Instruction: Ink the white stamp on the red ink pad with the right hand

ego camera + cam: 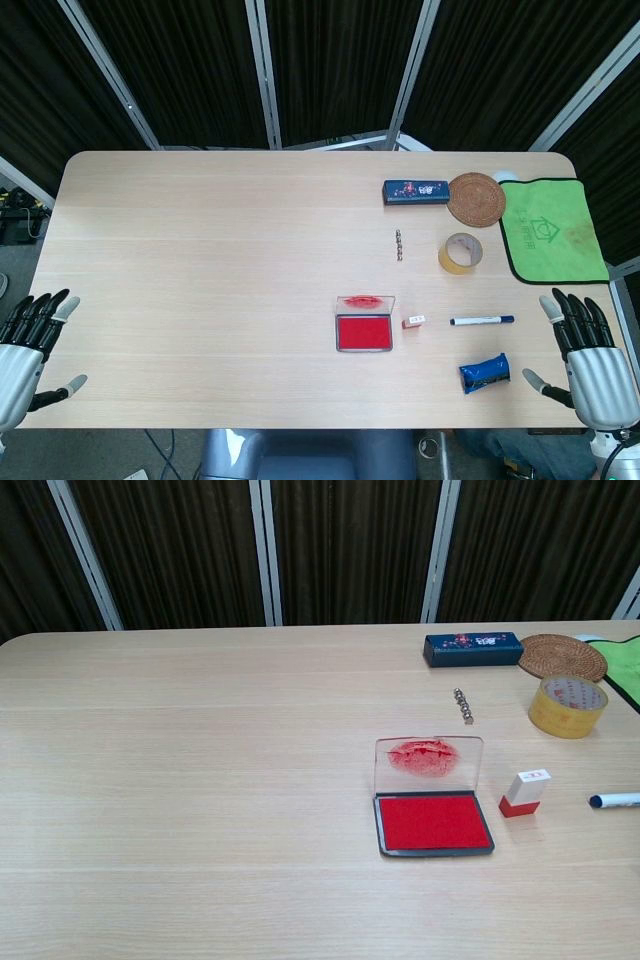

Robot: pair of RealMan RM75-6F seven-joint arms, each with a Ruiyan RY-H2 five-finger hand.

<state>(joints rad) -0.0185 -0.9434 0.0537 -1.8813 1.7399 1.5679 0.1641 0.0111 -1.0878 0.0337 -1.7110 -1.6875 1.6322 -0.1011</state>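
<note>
Red ink pad (434, 822), lid up, mid-bench, white stamp (524, 792) upright just beside its right edge — right hand (590, 355) spread, empty, well apart at bench (200, 780) edge — best pinched by its white top, red base kept downward.

Chest view shows neither hand, and its right edge cuts off the marker's cap end and clips the green cloth (630, 675) to a sliver. Head view: left hand (25, 350) is chopped by the left edge, right hand (590, 360) runs off the bottom corner. A white round object (505, 176) hides behind the coaster and cloth, too little showing to name. Print on the white stamp (414, 321) is too small to read.
</note>
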